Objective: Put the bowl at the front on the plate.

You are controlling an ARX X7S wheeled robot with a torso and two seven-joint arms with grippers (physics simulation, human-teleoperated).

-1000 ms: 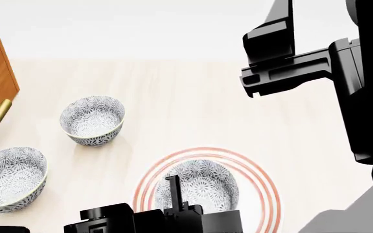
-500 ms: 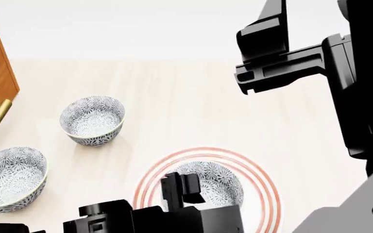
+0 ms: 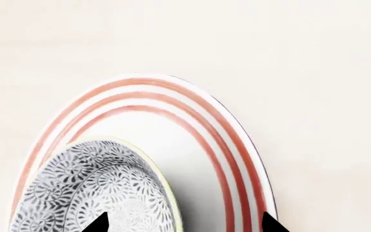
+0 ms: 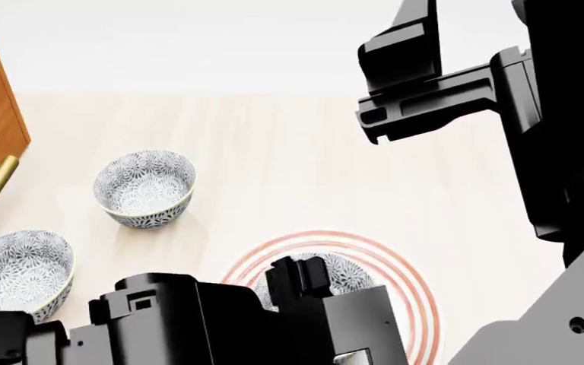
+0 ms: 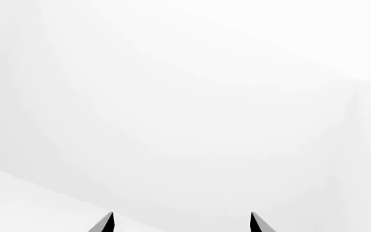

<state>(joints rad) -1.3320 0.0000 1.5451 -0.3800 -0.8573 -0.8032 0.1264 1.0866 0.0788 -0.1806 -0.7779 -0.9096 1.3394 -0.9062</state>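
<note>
Already we see the bowl sitting on the plate at the head view's lower centre, so our left claw gapes wide above it, holding nothing; our right claw, raised clear, is spread too

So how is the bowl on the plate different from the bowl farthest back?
The bowl on the plate sits inside red rings; the back bowl sits on bare table. The plated bowl is half hidden behind the left arm; the back bowl shows whole. Both are white with the same grey-blue flower pattern.
</note>
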